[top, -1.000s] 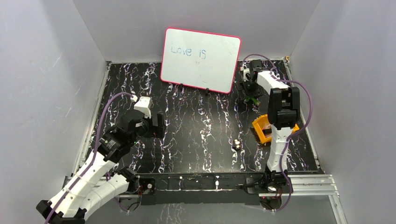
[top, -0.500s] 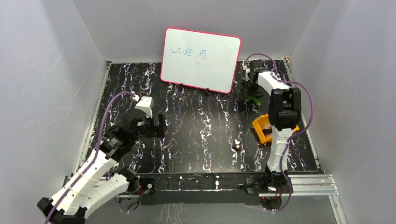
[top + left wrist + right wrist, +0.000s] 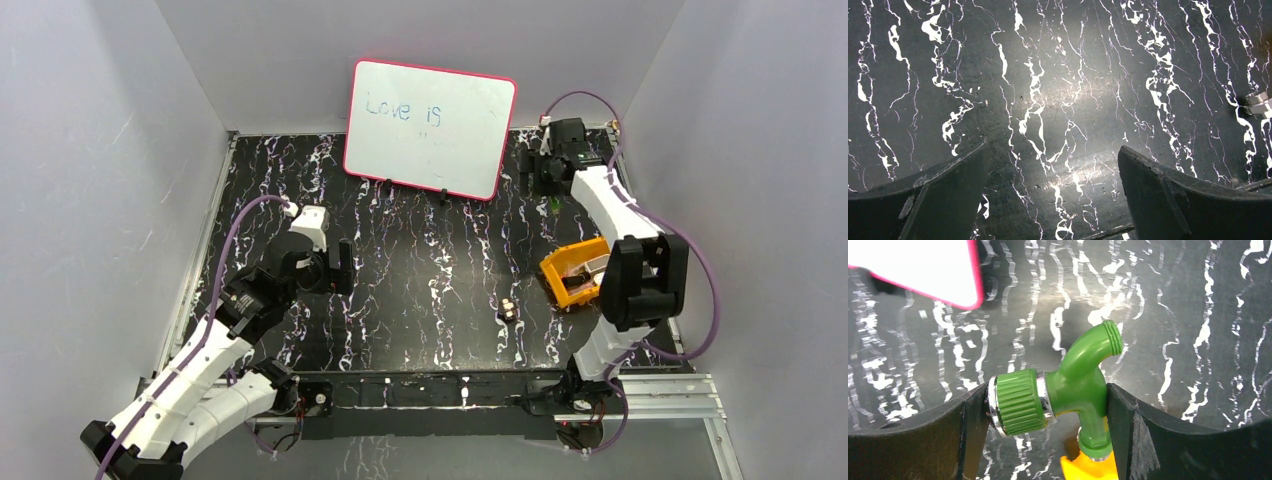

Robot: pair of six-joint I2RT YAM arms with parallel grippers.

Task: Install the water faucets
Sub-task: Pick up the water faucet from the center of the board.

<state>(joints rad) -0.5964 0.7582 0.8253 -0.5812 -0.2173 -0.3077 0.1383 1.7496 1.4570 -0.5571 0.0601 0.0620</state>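
The water faucet (image 3: 1080, 385) is a green plastic tap with a ribbed green knob ringed in silver, and its threaded spout points up and away. The orange tray shows behind its lower end. My right gripper (image 3: 1045, 390) is shut on the faucet, one finger against the knob and the other against the body. From above, this gripper (image 3: 553, 178) is at the back right beside the whiteboard, with a bit of the green faucet (image 3: 552, 206) showing below it. My left gripper (image 3: 1053, 150) hangs open over bare table at the left (image 3: 335, 268).
A pink-framed whiteboard (image 3: 430, 128) stands at the back centre. An orange tray (image 3: 558, 272) with metal pieces lies at the right, next to the right arm's elbow. A small silver fitting (image 3: 508, 310) lies near the table's middle, and that silver fitting (image 3: 1259, 104) also shows in the left wrist view.
The right arm's elbow swung right and toward the front, uncovering the orange tray. Its gripper moved a little toward the back right corner, its jaws closing slightly. The left arm barely moved.
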